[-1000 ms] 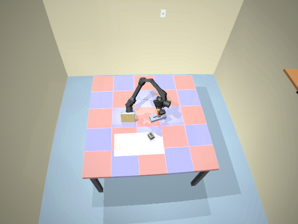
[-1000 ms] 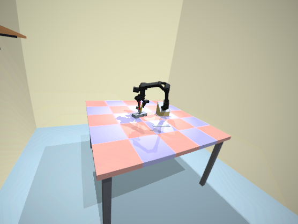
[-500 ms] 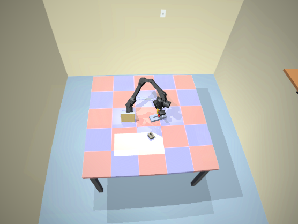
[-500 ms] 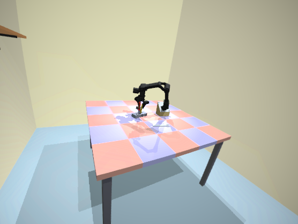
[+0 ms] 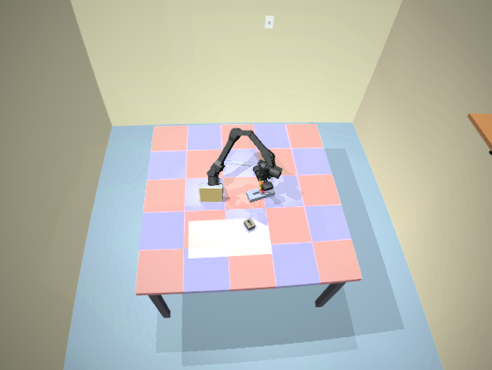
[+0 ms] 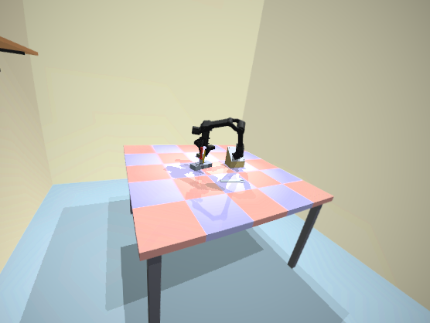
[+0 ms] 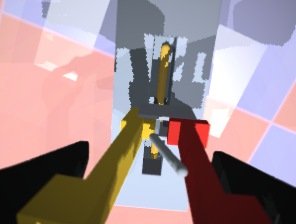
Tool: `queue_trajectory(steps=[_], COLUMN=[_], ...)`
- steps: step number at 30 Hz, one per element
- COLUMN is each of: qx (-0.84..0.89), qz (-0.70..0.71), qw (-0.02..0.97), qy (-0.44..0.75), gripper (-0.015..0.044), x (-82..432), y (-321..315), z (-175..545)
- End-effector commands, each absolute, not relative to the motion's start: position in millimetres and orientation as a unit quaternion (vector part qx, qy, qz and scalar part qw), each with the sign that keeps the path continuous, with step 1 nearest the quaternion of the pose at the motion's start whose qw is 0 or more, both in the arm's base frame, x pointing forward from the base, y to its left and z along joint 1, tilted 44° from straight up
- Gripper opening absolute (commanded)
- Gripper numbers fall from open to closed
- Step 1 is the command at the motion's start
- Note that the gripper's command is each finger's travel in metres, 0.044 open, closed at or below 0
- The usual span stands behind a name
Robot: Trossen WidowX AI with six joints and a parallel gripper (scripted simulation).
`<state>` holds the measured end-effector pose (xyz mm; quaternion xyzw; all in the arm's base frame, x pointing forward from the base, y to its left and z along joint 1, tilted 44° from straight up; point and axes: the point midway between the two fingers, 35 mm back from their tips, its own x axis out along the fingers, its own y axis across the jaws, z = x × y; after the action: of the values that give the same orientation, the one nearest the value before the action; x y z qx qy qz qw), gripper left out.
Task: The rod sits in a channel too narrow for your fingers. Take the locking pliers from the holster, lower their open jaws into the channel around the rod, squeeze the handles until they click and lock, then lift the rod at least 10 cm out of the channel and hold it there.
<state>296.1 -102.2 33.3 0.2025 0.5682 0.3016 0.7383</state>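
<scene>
Basically, black gripper (image 5: 261,181) (image 6: 204,147) (image 7: 150,154) was fairly wide, fingers on the spread handles of the yellow-and-red locking pliers (image 5: 262,190) (image 6: 200,158) (image 7: 122,160). Pliers stood over the grey slotted block (image 5: 253,198) (image 6: 195,167) (image 7: 130,190); jaw depth and contact unclear. Yellow rod (image 7: 162,75) lay lengthwise in its channel, walls close on both sides. Block sat well inside the checkered table's (image 5: 248,270) (image 6: 166,220) edges. Small brown holster (image 5: 249,224) was near the white mat's (image 5: 217,239) far edge, apart from the block. Tan-fronted box (image 5: 211,193) (image 6: 235,163) stood by the arm's foot, leaving a gap to the block.
</scene>
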Motion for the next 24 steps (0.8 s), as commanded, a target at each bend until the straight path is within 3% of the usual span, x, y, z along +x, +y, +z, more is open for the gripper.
queue_trajectory(steps=[1,24], qx=[0.204,0.203], qz=[0.300,0.300], qw=[0.740,0.740], qy=[0.567,0.567], gripper=[0.0290,0.0259], x=[297.3,297.8], y=[-103.1,-105.0], z=[32.7,31.1])
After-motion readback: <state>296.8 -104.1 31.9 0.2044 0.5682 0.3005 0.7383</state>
